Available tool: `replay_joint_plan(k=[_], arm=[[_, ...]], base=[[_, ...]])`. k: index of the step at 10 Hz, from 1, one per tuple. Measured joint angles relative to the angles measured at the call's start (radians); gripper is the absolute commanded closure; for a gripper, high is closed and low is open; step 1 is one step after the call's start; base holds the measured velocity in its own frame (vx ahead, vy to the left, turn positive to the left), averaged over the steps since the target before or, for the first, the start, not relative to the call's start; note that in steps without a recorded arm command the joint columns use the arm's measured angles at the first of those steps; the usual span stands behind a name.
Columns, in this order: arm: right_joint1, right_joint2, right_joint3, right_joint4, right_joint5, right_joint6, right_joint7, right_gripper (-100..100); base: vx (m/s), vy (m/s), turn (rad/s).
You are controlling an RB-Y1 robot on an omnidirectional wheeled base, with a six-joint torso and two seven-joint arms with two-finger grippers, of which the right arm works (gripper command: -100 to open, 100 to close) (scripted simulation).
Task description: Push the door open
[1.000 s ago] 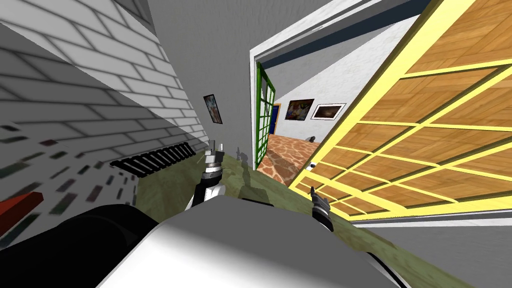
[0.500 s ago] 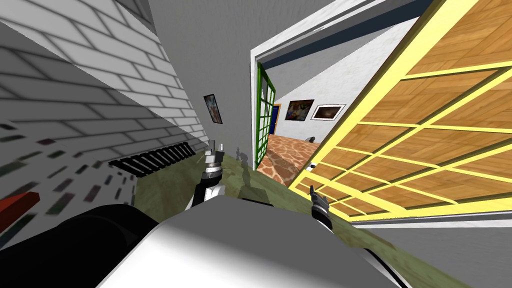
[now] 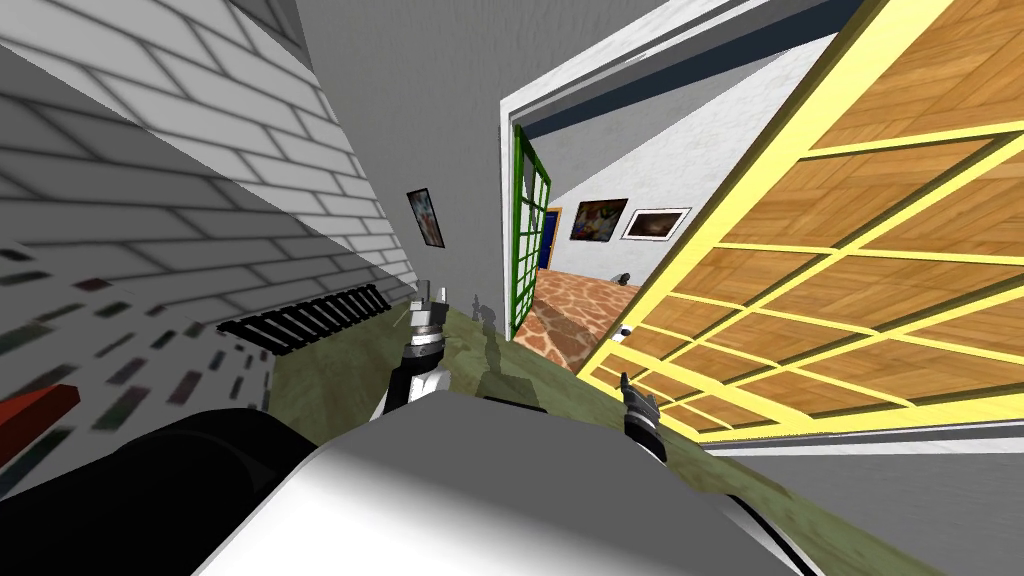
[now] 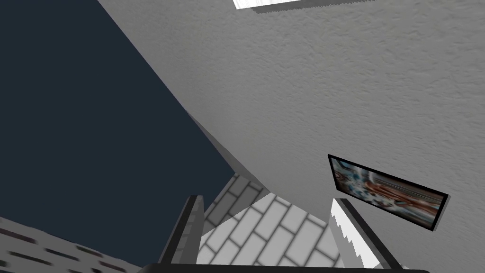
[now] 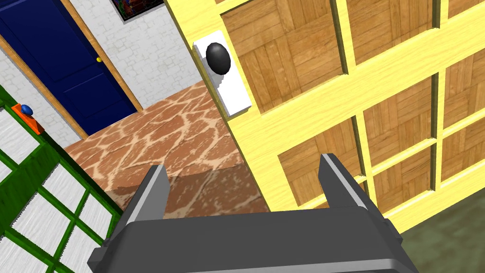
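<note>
The door (image 3: 850, 270), a yellow grid over wood panels, stands partly open on the robot's right. The picture's edge cuts off its top and far side, so the hinges cannot be seen. The right gripper (image 3: 636, 392) sits low by the door's free edge, small and hard to read in the head view. The right wrist view shows that gripper (image 5: 244, 166) with its jaws wide and nothing between them. One jaw overlaps the door's (image 5: 379, 80) lower rail, but whether it touches cannot be told. The black knob (image 5: 218, 58) on its white plate (image 5: 232, 95) lies beyond the jaws, apart from them. Past the door's edge lie a brown stone-patterned floor (image 5: 175, 137), a blue door (image 5: 61, 61) and a green door (image 5: 42, 189), each cut off. The left gripper (image 3: 430, 293) is raised ahead on the left, and its jaws are also wide and empty (image 4: 267, 201).
</note>
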Motion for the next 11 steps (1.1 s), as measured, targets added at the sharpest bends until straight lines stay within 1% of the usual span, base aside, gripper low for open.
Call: replay_joint_plan(k=[1,2,3,4,6,7,9,10,11], arm=[[-0.042,0.005,0.01,0.091,0.009,0.035,-0.035,-100],[-0.059,0.007,0.013,0.139,0.012,0.054,-0.055,-100],[-0.05,0.003,0.013,0.128,0.032,0.056,-0.042,-100],[-0.054,0.0,0.016,0.139,0.053,0.064,-0.03,-100],[-0.043,-0.006,0.016,0.126,0.086,0.072,-0.004,-100],[-0.044,-0.008,0.018,0.134,0.104,0.08,0.005,-100],[-0.038,-0.015,0.02,0.13,0.139,0.09,0.028,-100],[-0.043,-0.016,0.022,0.146,0.159,0.101,0.036,-100],[-0.043,-0.019,0.023,0.151,0.177,0.109,0.045,-100]], base=[[0.0,0.0,0.0],[0.085,-0.086,-0.005],[0.137,-0.11,0.015],[0.129,-0.132,0.006],[0.107,-0.124,0.006],[0.092,-0.092,0.003],[0.092,-0.102,0.003],[0.088,-0.091,0.006],[0.092,-0.088,0.002]])
